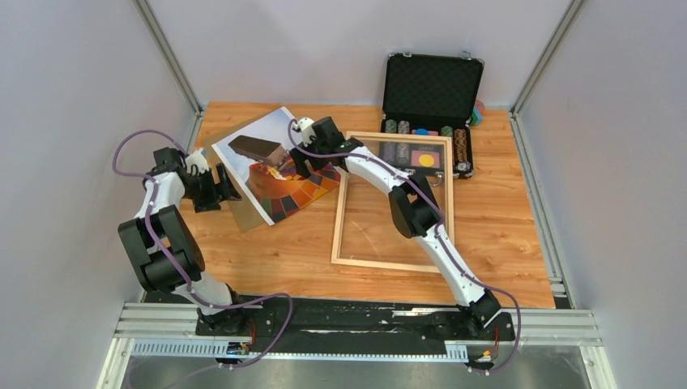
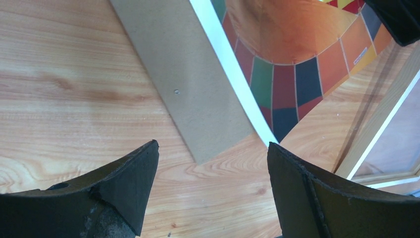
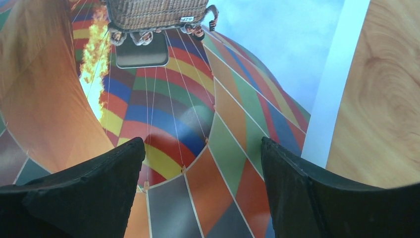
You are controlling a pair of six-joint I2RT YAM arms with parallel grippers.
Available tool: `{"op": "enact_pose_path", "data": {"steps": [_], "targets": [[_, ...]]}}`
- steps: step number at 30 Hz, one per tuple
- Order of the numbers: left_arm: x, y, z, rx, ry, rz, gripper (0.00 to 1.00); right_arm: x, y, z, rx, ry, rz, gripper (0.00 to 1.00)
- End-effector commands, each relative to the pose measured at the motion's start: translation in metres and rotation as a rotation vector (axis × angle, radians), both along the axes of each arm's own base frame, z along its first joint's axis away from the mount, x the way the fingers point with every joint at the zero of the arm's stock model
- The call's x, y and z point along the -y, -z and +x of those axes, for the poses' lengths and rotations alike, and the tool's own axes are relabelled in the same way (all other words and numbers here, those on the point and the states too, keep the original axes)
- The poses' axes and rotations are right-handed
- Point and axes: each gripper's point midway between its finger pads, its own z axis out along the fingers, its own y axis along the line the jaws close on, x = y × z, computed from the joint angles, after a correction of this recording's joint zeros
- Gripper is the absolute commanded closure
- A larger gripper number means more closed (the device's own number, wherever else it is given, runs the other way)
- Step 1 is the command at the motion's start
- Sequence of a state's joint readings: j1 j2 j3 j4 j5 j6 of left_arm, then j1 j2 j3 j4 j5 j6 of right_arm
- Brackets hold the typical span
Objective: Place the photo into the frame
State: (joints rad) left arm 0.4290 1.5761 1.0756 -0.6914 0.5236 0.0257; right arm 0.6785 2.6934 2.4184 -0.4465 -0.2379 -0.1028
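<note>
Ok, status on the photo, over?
Left claw, right claw open, empty. Photo face up on backing board, left of frame. Right arm spans frame.

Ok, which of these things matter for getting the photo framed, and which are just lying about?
For the job:
balloon photo
light-wood frame
brown board at the photo's edge

Lying about:
open black case of poker chips

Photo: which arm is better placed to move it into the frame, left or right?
Right, probably. The right gripper is open directly over the photo, on the side nearest the frame. The left gripper, also open, faces a corner of the brown board, farther from the frame.
</note>
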Motion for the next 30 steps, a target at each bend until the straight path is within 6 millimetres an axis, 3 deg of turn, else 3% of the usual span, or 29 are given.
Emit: {"op": "enact_pose_path", "data": {"steps": [1, 7, 11, 23, 30], "targets": [[-0.006, -0.010, 0.006, 0.032, 0.007, 0.014, 0.12, -0.025, 0.012, -0.060, -0.129, -0.105, -0.018, 0.16], [-0.004, 0.010, 0.000, -0.028, 0.001, -0.011, 0.12, -0.039, 0.012, -0.087, -0.160, -0.132, -0.028, 0.17], [-0.009, 0.026, -0.003, -0.080, -0.009, 0.002, 0.12, -0.040, 0.004, -0.095, -0.181, -0.114, -0.023, 0.18], [-0.026, 0.051, 0.005, -0.142, -0.038, 0.053, 0.12, -0.022, -0.064, -0.048, -0.012, 0.032, 0.011, 0.15], [-0.021, 0.060, -0.002, -0.182, -0.033, 0.028, 0.12, -0.002, -0.069, -0.018, 0.008, 0.093, 0.028, 0.14]]}}
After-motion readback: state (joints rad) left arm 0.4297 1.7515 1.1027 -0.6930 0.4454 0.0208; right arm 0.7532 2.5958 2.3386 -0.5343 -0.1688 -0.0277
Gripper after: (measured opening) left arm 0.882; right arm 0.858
